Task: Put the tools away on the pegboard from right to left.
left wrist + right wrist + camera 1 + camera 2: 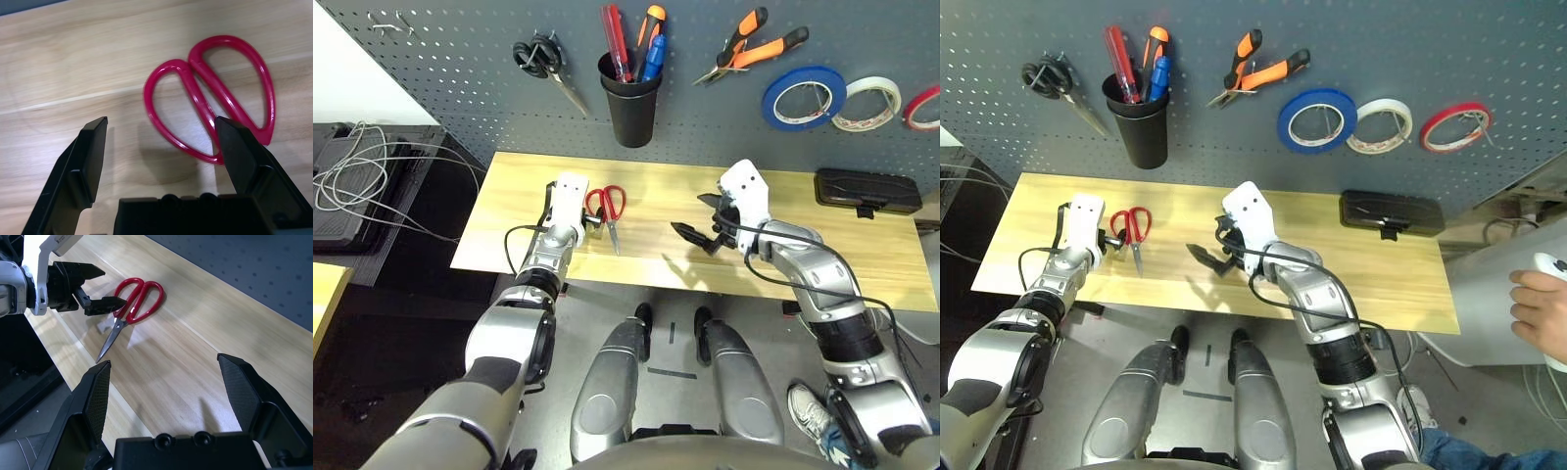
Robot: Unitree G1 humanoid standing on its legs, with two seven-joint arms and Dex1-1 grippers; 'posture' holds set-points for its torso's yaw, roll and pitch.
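Note:
The red-handled scissors (611, 225) lie flat on the wooden table (803, 250), handles toward the pegboard (460, 98). My left gripper (593, 221) is open at the handles (203, 90), one black finger (239, 152) over the edge of a loop, the other on bare wood. My right gripper (697, 217) hovers open mid-table with nothing between its fingers. On the pegboard hang the orange-and-black pliers (752, 47) and the blue tape roll (803, 98). The blue-handled screwdriver (653, 59) stands in the black cup (631, 103).
Black-handled scissors (543, 61) hang left of the cup. White (867, 103) and red (925, 108) tape rolls hang at the right. A black case (867, 189) lies at the table's back right. Cables (372, 166) lie left. A person's hand (1538, 304) shows far right.

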